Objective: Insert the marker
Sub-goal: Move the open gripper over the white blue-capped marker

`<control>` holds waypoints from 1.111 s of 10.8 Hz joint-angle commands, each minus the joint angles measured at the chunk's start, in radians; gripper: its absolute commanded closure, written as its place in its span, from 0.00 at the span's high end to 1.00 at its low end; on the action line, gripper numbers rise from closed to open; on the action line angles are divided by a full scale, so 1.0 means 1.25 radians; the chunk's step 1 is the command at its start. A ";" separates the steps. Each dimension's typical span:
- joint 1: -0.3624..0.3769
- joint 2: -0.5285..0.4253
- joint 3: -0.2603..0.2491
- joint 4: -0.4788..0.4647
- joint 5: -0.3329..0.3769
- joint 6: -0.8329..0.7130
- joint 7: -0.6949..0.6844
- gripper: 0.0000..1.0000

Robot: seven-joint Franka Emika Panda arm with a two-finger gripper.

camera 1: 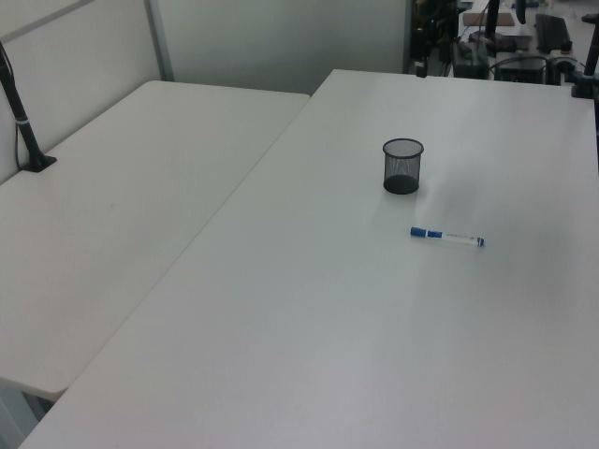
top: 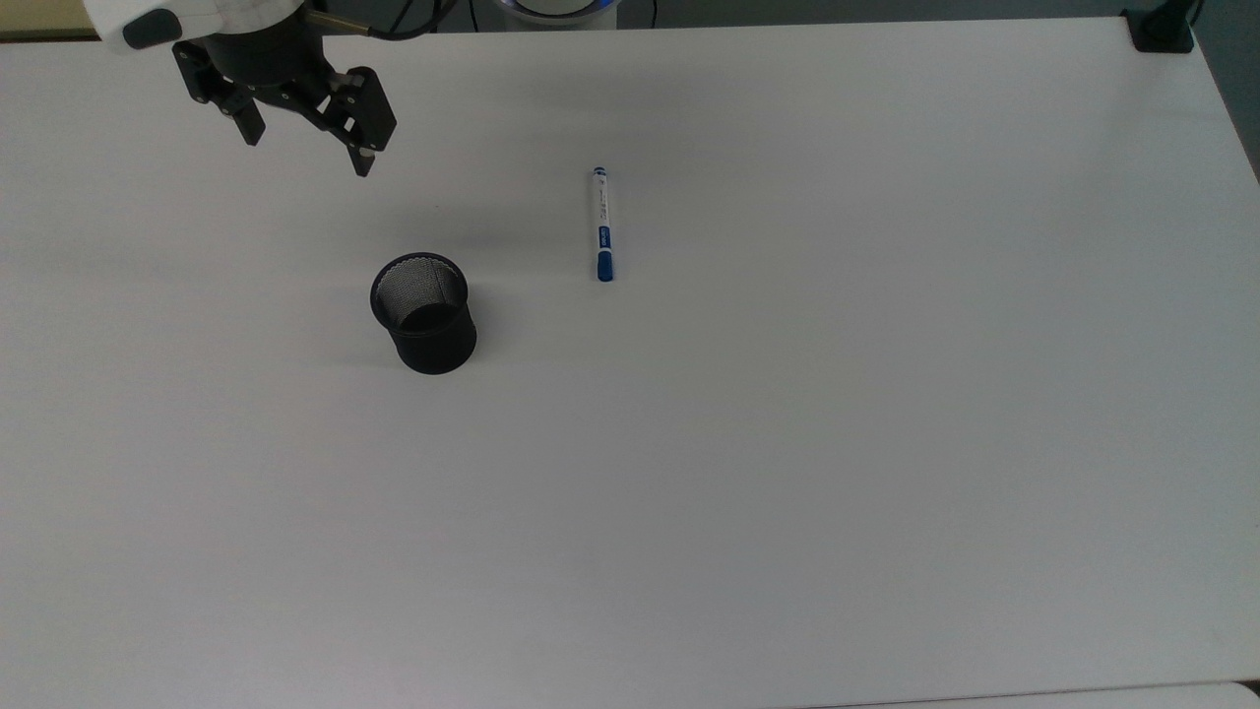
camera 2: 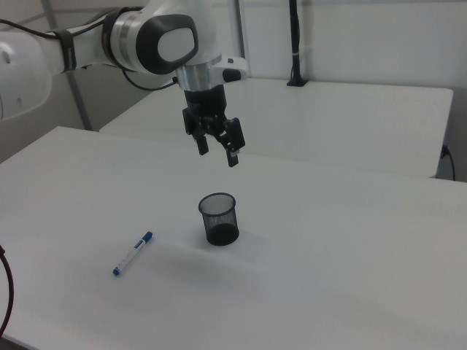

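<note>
The marker [top: 602,225] lies flat on the white table, white barrel with a blue cap toward the top view's bottom; it also lies to the right of the cup in the left view [camera 1: 446,237] and to the cup's left in the right view [camera 2: 133,254]. The black mesh cup [top: 424,312] [camera 1: 402,166] [camera 2: 219,219] stands upright, nothing in it. My gripper [top: 308,151] [camera 2: 217,154] hangs open in the air above and behind the cup, holding nothing, well away from the marker.
The white table [top: 787,473] stretches wide around both objects. A second white table [camera 1: 122,206] adjoins it. A black clamp mount [top: 1160,28] sits at the top view's far right corner, and a post [camera 2: 295,44] rises on the neighbouring table.
</note>
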 commanded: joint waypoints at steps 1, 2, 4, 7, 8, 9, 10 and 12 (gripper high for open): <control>0.036 -0.009 0.009 -0.045 0.005 -0.055 0.021 1.00; 0.034 -0.010 0.009 -0.042 0.008 -0.064 0.021 1.00; 0.036 -0.010 0.009 -0.043 0.008 -0.072 0.022 1.00; 0.036 -0.014 0.009 -0.040 0.009 -0.085 0.024 1.00; 0.036 -0.014 0.009 -0.040 0.009 -0.093 0.025 1.00; 0.035 -0.015 0.009 -0.040 0.009 -0.097 0.035 1.00; 0.032 -0.015 0.009 -0.037 0.009 -0.102 0.033 1.00; 0.044 -0.013 0.009 -0.039 0.010 -0.099 0.035 1.00</control>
